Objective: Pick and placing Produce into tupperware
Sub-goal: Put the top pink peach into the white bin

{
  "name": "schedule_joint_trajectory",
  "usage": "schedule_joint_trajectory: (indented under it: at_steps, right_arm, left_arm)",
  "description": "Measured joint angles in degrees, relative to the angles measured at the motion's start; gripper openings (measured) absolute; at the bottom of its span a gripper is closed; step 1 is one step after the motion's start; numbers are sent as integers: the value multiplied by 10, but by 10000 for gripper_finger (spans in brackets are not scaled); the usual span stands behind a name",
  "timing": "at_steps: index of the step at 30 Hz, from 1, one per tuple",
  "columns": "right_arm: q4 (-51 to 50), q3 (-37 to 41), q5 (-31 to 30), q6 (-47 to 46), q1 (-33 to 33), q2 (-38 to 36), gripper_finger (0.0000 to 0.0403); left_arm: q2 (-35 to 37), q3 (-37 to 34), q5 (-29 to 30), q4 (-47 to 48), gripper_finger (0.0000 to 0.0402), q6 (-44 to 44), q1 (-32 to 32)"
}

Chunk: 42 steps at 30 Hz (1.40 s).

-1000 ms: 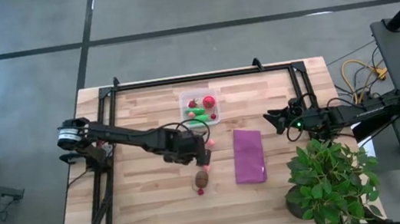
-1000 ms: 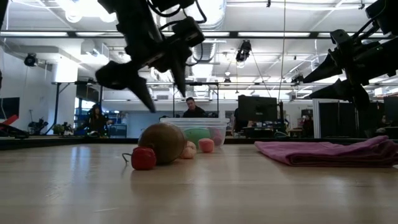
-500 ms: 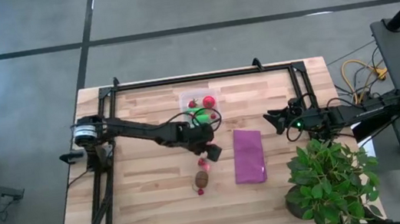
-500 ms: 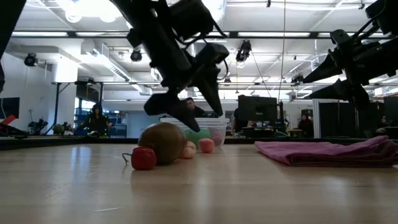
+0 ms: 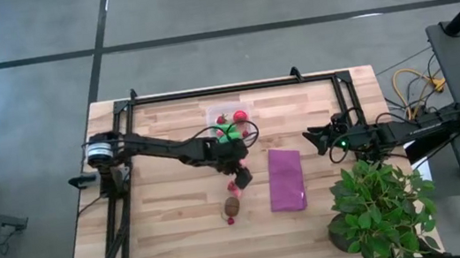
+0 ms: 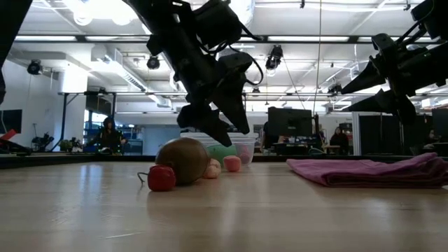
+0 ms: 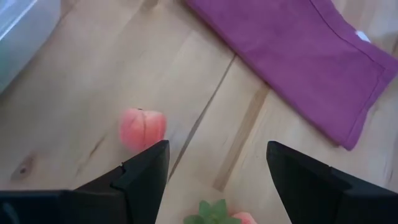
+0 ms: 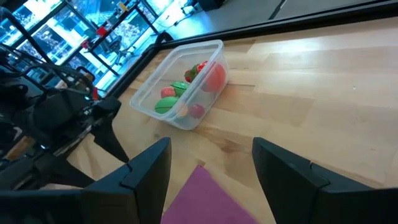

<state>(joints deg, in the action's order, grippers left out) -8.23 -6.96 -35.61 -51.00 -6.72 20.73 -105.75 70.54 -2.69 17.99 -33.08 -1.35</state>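
My left gripper [image 5: 239, 178] is open and hangs low over the table between the tupperware and the brown oval, touching nothing. In the left wrist view a pink-red bit [image 7: 142, 127] lies on the wood just ahead of one finger, and a small leafy red piece [image 7: 221, 214] lies below the gap. The clear tupperware [image 5: 229, 122] holds red and green produce. The brown oval [image 5: 232, 205] and a small red piece [image 5: 230, 221] lie on the table nearer the near edge. My right gripper [image 5: 312, 140] waits open above the table's right side.
A purple cloth [image 5: 286, 179] lies flat to the right of the produce. A potted plant [image 5: 383, 207] stands at the table's near right corner. A black frame rail [image 5: 225, 88] runs along the far edge. People and desks show in the room behind.
My left gripper has swung from beside the brown oval toward the table's right and come down lower, ending over the pink bits next to the cloth. Its fingers have stayed open. The produce and the tupperware have kept their places.
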Motion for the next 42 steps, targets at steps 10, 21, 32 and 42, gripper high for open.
schedule_joint_trajectory:
  at_steps: [10, 21, 32, 42]
  right_arm:
    - [0, 0, -4, 0, 0, 0, 216]
    - [-1, 0, -4, 0, 0, 0, 216]
    - [-2, 0, -5, 20, 0, 1, 216]
    - [-11, 0, -5, 21, 0, 1, 216]
  left_arm:
    - [-30, 0, -16, -32, 254, 86, -6]
    - [-6, 0, -11, 13, 254, 98, -9]
    - [35, 0, 85, 55, 253, 387, 8]
    - [-5, 0, 88, 25, 253, 400, 6]
